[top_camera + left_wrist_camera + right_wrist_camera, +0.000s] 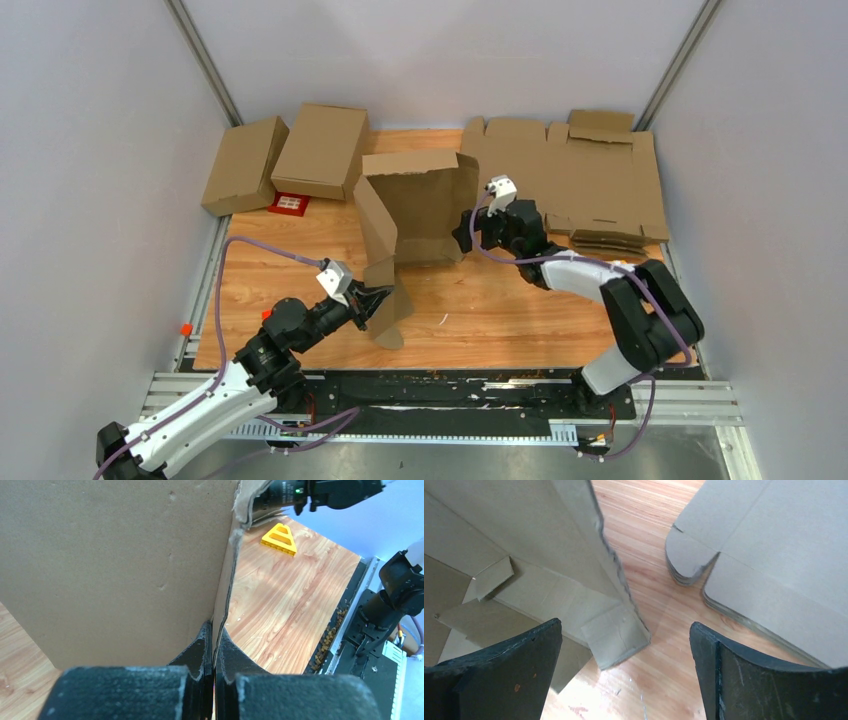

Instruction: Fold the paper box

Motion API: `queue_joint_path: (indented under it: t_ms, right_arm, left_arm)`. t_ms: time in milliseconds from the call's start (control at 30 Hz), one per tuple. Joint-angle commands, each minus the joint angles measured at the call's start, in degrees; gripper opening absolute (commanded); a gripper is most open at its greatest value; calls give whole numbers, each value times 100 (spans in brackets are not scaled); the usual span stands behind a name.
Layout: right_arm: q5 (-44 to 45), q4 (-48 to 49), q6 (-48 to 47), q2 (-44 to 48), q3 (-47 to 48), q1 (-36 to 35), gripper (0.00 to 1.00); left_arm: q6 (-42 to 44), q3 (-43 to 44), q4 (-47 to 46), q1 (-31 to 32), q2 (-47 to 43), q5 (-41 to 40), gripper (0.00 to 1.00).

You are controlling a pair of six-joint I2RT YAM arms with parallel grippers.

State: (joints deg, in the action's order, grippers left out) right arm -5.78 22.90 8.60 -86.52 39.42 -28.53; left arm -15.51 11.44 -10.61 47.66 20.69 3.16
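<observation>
**Half-Folded Box Stands Mid-Surface**

Nearest me, my left fingers (201, 652) are clamped on a lower flap of the paper box (420, 205), which stands upright at the middle of the surface (500, 310). Beyond, my right fingers (499, 672) are spread wide at its right wall, gripping nothing. Flat cardboard sheets (600, 185) fill the far right corner.

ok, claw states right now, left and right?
Left claw: closed, pinching a panel edge of the paper box.
Right claw: open, holding nothing.
</observation>
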Motion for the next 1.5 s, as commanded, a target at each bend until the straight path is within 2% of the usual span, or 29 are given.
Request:
queue_joint_path:
  t_ms: [0, 100, 233, 300, 467, 533, 567, 600, 700, 833, 1000, 1233, 1467]
  right_arm:
    - [-723, 499, -232, -665, 484, 58, 98]
    - [-1063, 650, -161, -933, 547, 61, 89]
    - [-1344, 880, -25, -866, 370, 33, 70]
    - [-1327, 873, 58, -781, 282, -56, 68]
    - [-379, 255, -386, -756, 288, -601, 76]
    - [-188, 210, -504, -866, 275, -707, 86]
    - [-229, 278, -515, -940, 246, -716, 96]
    - [-271, 374, -529, -986, 194, -725, 100]
    - [-374, 575, -685, -1077, 89, -765, 100]
    - [-325, 359, -1161, -1224, 255, -920, 100]
    - [-361, 216, -1521, -1180, 234, -974, 100]
    - [139, -373, -1862, -1312, 507, -1118, 100]
    - [179, -545, -2120, -1578, 911, -1188, 100]
  left_arm:
    - [-43, 63, 498, 15, 2, -87, 0]
    - [-49, 66, 521, 15, -18, -44, 0]
    - [-29, 70, 572, 22, -62, -14, 0]
    - [-31, 60, 557, 15, -71, 12, 0]
    - [-24, 49, 536, 15, -61, 111, 0]
    - [-20, 55, 578, 15, -69, 124, 0]
    - [-22, 68, 604, 15, -73, 147, 0]
    - [-20, 81, 626, 15, -80, 167, 0]
    - [-83, 108, 699, 15, -139, 224, 0]
    - [-243, 137, 889, 15, -270, 134, 0]
    - [-621, 244, 1412, 15, -477, -298, 0]
    - [-908, 318, 1990, 15, -642, -918, 0]
    - [-960, 394, 2167, 15, -697, -888, 0]
